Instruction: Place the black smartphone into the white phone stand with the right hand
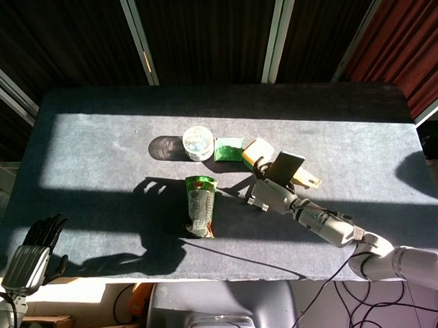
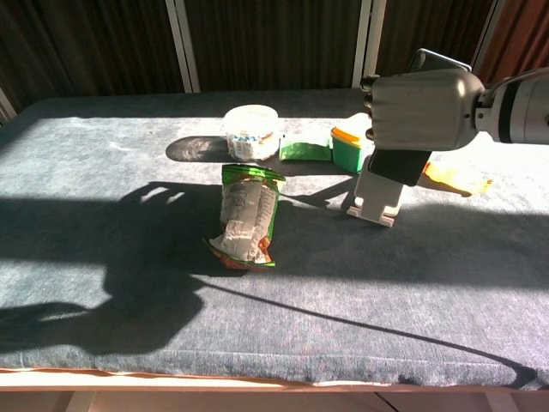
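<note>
My right hand [image 2: 420, 110] [image 1: 272, 194] grips the black smartphone [image 2: 397, 165] [image 1: 286, 166], held upright and tilted. The phone's lower end hangs right over the white phone stand [image 2: 377, 197], of which only a sliver [image 1: 253, 199] shows past the hand in the head view. Whether the phone touches the stand's cradle I cannot tell. My left hand [image 1: 36, 251] rests off the table's near left corner, holding nothing, fingers slightly apart.
A green snack bag [image 2: 244, 215] lies left of the stand. Behind it stand a white tub [image 2: 250, 132], a green packet [image 2: 304, 148] and a green box with a yellow lid [image 2: 349, 148]. A yellow wrapper [image 2: 455, 178] lies right of the stand.
</note>
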Tool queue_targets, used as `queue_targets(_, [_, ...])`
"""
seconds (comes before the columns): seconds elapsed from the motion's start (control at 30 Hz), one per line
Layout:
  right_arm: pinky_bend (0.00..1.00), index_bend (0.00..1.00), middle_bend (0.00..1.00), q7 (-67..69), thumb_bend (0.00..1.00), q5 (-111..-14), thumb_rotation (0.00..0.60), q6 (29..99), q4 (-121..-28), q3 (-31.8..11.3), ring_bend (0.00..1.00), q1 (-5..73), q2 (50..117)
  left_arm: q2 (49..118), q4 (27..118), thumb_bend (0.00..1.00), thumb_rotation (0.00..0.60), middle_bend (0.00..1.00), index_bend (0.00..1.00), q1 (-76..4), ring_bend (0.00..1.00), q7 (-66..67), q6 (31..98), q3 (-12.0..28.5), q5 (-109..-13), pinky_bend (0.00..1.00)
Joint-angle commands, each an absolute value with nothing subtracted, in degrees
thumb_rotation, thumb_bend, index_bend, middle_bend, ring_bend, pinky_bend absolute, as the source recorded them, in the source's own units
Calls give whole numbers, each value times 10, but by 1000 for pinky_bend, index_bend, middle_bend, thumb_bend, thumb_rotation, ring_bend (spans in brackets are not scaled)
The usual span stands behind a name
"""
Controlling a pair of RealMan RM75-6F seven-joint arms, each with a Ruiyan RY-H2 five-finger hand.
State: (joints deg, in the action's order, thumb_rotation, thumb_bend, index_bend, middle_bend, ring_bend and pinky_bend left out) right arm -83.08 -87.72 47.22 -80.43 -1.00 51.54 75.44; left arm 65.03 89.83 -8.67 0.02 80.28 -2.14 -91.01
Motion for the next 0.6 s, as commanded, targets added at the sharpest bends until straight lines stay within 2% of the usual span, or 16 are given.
queue_targets(0.03, [427, 909, 643, -892, 317, -828, 600, 463, -841, -22, 511, 507, 744, 650, 898, 433, 600, 0, 0, -86, 0, -2, 804, -23, -912, 66])
queue_targets(0.33, [403, 909, 643, -1027, 310, -694, 600, 482, -880, -33, 509, 510, 762, 649, 896, 434, 600, 0, 0, -88, 0, -6, 801, -26, -917, 66])
queue_targets(0.6, [398, 909, 643, -1061, 298, -639, 600, 484, -870, -23, 503, 544, 793, 650, 896, 435, 600, 0, 0, -88, 0, -4, 800, -26, -915, 66])
